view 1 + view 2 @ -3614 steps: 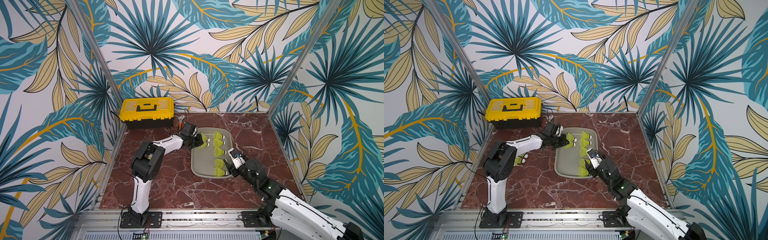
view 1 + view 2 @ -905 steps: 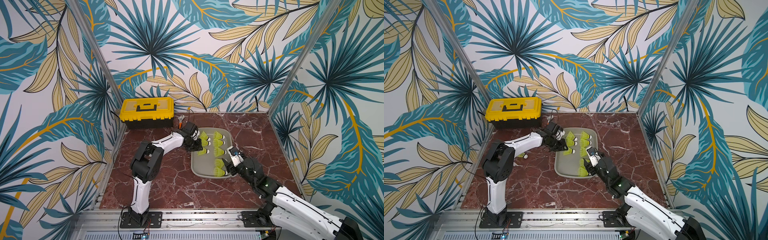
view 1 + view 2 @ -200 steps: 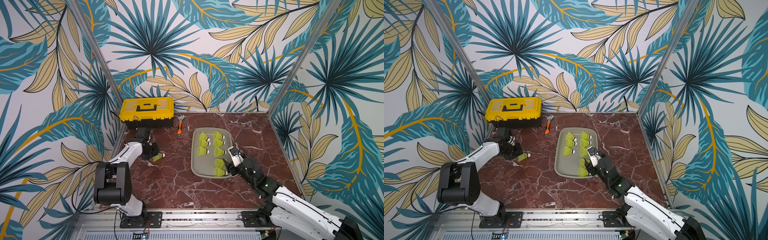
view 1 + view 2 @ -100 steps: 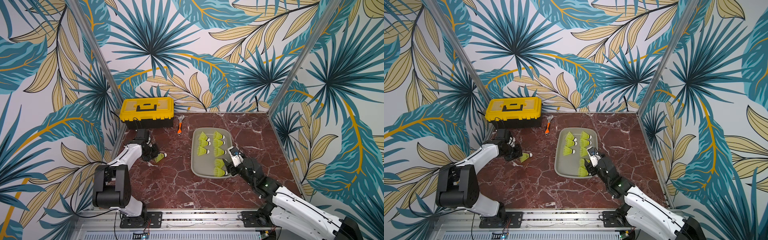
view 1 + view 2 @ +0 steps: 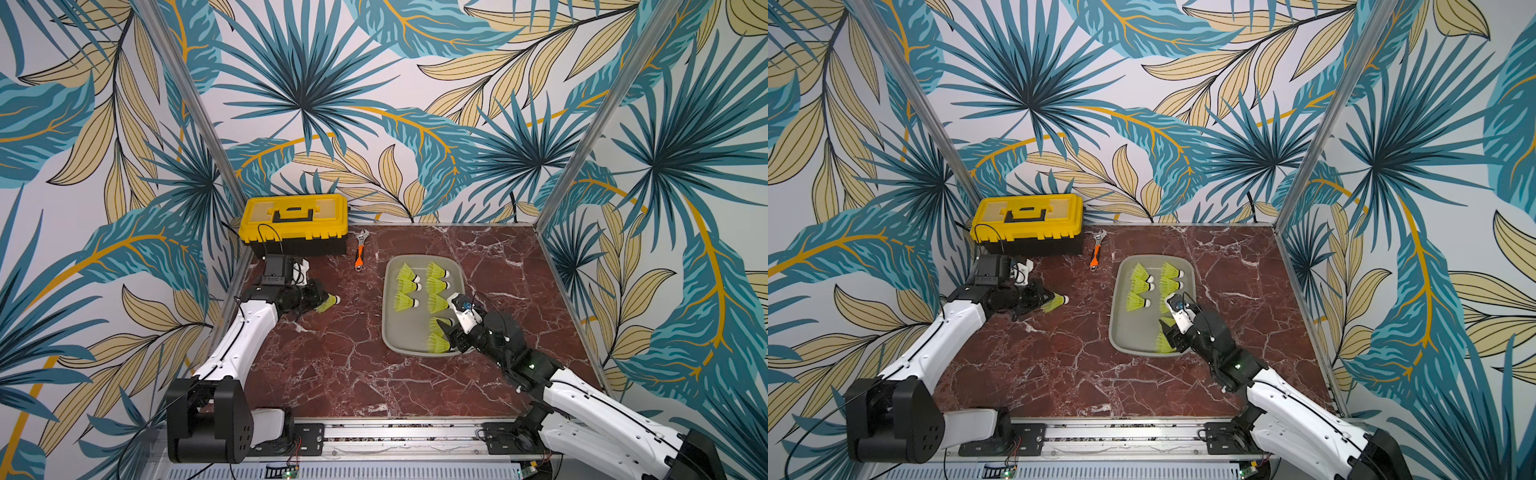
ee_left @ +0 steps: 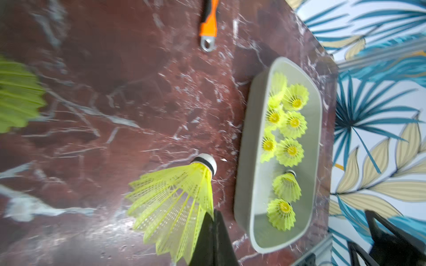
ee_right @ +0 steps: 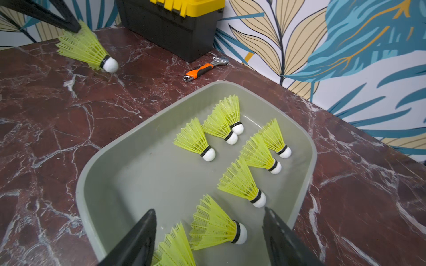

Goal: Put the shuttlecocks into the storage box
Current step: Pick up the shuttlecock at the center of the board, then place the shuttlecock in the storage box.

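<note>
Counting shuttlecocks (image 7: 242,184): eight in the box (image 7: 92,179) | ninth shuttlecock (image 6: 175,202) pinched by clenched left gripper (image 6: 213,218), outside box | right gripper (image 7: 208,209) spread above box | tenth shuttlecock (image 6: 18,96), blurred, left wrist view only.

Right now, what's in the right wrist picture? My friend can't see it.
Eight yellow shuttlecocks lie in the grey storage box under the open right gripper. Farther off, the left gripper pinches a ninth shuttlecock near a toolbox and wrench.

I get bright, even light, soft shadows; left wrist view motion-blurred, right sharp, faint sheen inside the storage box (image 7: 149,179)
</note>
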`<state>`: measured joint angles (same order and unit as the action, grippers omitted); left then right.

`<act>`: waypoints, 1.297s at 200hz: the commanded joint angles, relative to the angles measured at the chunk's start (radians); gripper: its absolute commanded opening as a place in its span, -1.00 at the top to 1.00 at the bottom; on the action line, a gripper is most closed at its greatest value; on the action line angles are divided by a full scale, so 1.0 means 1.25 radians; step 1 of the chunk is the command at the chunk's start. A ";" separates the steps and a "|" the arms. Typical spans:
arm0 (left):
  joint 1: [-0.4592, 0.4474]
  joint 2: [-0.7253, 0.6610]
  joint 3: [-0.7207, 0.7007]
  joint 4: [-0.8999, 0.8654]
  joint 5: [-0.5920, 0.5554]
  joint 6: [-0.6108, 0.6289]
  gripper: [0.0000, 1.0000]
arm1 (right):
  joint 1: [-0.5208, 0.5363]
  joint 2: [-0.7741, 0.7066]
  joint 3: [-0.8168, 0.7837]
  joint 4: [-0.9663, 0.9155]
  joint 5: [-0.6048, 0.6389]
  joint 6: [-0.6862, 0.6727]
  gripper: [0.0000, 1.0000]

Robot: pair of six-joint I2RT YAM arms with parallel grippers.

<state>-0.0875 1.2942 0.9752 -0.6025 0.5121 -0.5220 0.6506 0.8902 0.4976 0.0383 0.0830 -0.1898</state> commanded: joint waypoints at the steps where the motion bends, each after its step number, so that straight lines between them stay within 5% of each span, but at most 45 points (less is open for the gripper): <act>1: -0.068 -0.014 0.054 0.019 0.059 -0.047 1.00 | 0.003 0.035 0.032 0.031 -0.090 -0.053 -0.46; 100: -0.306 0.063 0.167 0.107 0.110 -0.114 1.00 | 0.002 0.221 0.150 0.012 -0.227 -0.197 -0.36; 259: -0.363 0.131 0.247 0.011 0.140 -0.054 1.00 | 0.003 0.288 0.169 0.070 -0.149 -0.216 -0.24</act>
<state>-0.5362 1.4506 1.2324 -0.5564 0.6704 -0.6174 0.6506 1.2373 0.6926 0.0959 -0.1272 -0.4503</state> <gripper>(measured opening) 0.042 0.616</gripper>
